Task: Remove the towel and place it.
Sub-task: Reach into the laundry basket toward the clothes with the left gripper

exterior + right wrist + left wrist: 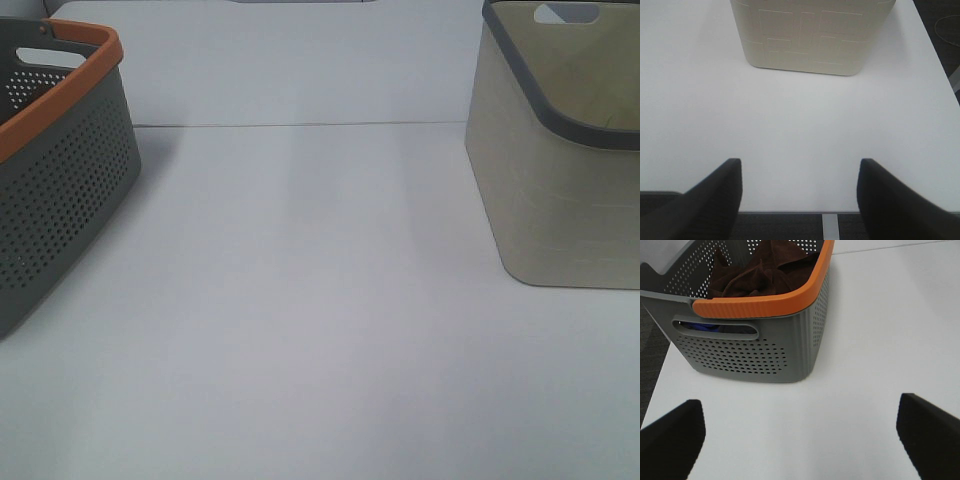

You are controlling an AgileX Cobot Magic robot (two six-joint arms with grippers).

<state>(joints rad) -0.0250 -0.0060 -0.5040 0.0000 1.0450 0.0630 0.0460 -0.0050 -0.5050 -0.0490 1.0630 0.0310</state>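
White table [320, 330], dark grey floor [648, 340]

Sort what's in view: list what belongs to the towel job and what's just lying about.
Belongs to the job: towel, bunched inside the grey basket; left gripper, open, facing that basket.
Just there: beige basket, maybe the drop spot, unclear; blue item glimpsed through the grey basket's handle slot; right gripper, open.
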